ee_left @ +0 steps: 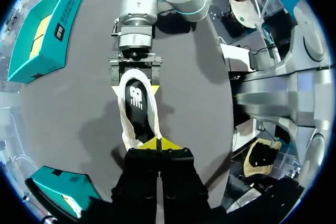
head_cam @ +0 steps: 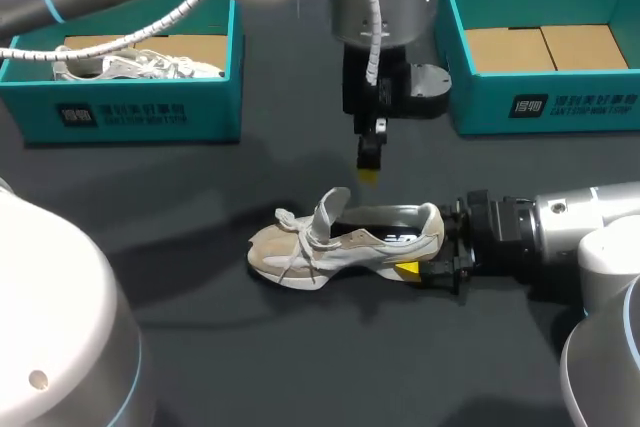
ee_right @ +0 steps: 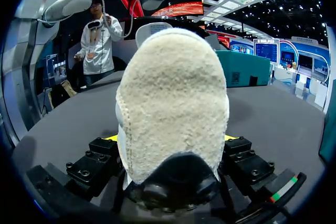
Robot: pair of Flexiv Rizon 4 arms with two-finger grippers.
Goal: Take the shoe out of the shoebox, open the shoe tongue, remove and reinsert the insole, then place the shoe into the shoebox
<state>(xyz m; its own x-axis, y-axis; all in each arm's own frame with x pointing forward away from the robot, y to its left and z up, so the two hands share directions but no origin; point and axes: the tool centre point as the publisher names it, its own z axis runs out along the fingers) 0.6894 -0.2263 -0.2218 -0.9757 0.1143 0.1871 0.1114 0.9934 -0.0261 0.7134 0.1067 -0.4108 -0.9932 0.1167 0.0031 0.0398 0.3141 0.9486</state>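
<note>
Near the middle of the table (head_cam: 300, 367) lies the shoe (head_cam: 340, 242), its long axis running from side to side: toe toward my left, heel toward my right, opening upward. The tongue (head_cam: 328, 209) stands pulled up, and the dark insole (head_cam: 380, 217) shows inside. The right gripper (head_cam: 425, 247) comes in low from the right, its fingers clamped on the heel from both sides. The left gripper (head_cam: 368, 169) hangs just above the shoe's opening, yellow tips pressed together with nothing visible between them. Behind, the left shoebox (head_cam: 130, 112) holds a second shoe (head_cam: 130, 65); the right shoebox (head_cam: 560, 102) stands well apart.
</note>
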